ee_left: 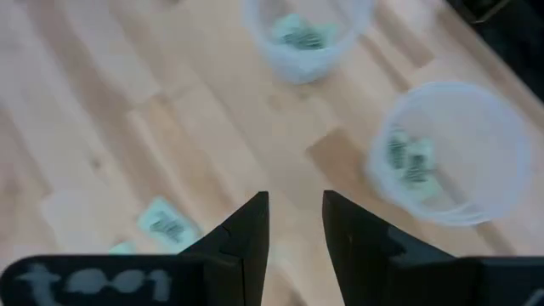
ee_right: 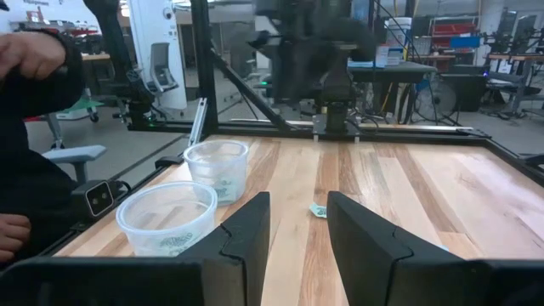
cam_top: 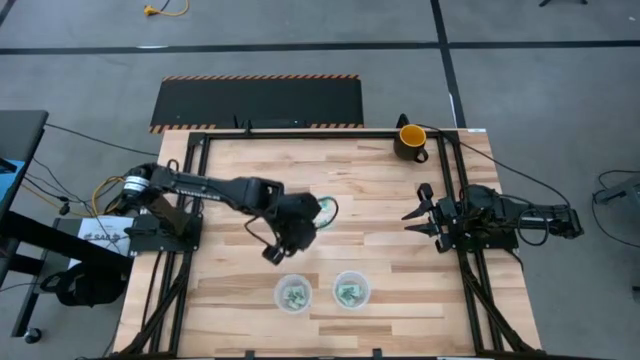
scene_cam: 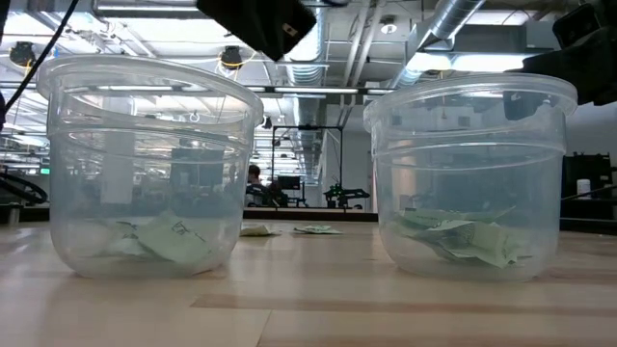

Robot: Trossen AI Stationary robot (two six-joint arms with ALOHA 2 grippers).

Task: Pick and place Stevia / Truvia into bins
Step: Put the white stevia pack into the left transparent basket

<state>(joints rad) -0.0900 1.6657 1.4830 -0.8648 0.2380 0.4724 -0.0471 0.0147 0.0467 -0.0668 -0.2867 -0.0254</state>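
Observation:
Two clear cups, the bins [cam_top: 292, 293] [cam_top: 350, 291], stand near the table's near edge, each with several light green Stevia packets on its bottom [scene_cam: 174, 241] [scene_cam: 463, 239]. More packets lie flat on the wood [ee_left: 170, 225] [ee_right: 318, 210]. My left gripper [cam_top: 272, 256] hangs above the table just beyond the left bin, slanting down. Its fingers [ee_left: 295, 223] are open with only bare wood showing between them. My right gripper [cam_top: 412, 212] waits at the table's right side, level, open and holding nothing [ee_right: 297, 223].
A yellow-and-black mug [cam_top: 410, 140] stands at the far right corner. Dark frame rails [cam_top: 460, 200] run along the table's edges. A person's dark sleeve [ee_right: 34, 93] shows beyond the table's near edge in the right wrist view. Loose packets lie on the wood between the bins and the far edge.

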